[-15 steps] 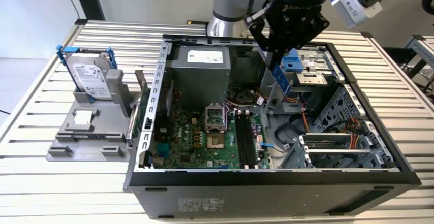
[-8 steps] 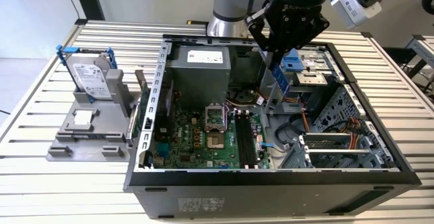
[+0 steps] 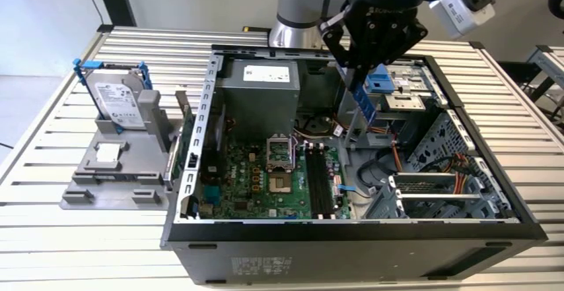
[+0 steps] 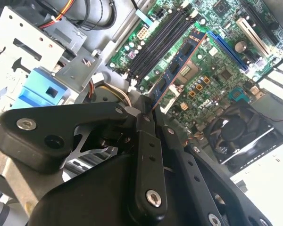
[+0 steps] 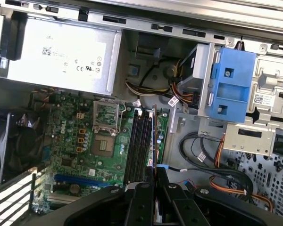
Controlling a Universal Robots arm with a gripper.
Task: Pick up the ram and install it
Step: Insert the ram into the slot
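Gripper (image 3: 354,66) is clamped on the ram (image 3: 364,105), held upright above the motherboard (image 3: 264,179); its upper long edge is within the grip.

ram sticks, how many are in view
1. The ram hangs on edge in the tool, above the open case. The black slots look empty, though another stick may be hidden.
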